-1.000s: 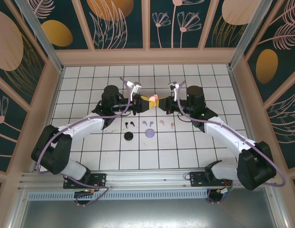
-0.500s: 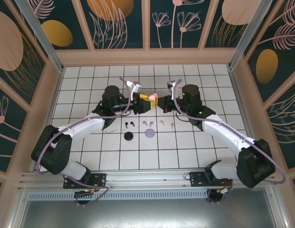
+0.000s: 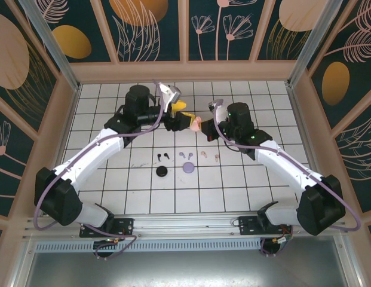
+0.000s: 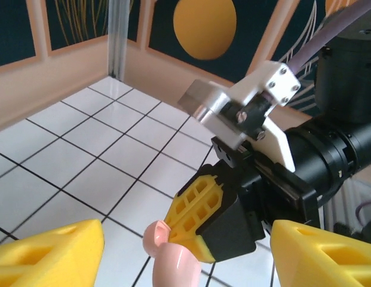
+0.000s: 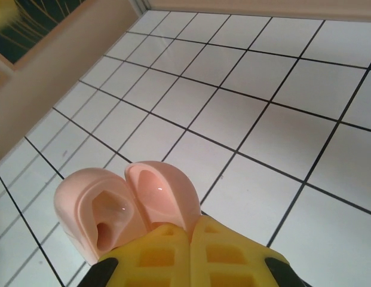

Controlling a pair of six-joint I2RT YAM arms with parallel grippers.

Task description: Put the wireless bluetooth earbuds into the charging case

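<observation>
Right gripper (image 5: pixel 190 239) clamps the open pink case (image 5: pixel 128 200); left gripper (image 3: pixel 181 115) stands released.
White tiled surface (image 3: pixel 233 185) carries the earbuds (image 3: pixel 184 155); teal floral walls (image 3: pixel 245 30) enclose it.

Left claw (image 3: pixel 183 113) – earlier pinched on pink case (image 5: pixel 128 206) opposite right claw (image 5: pixel 188 236); now fingers spread wide, off case, drawn back toward far wall. Gap opened between left claw tips and case. Left arm stretched out, elbow still close to near edge. Case now held by right claw alone – right claw shifted slightly toward left claw.
</observation>
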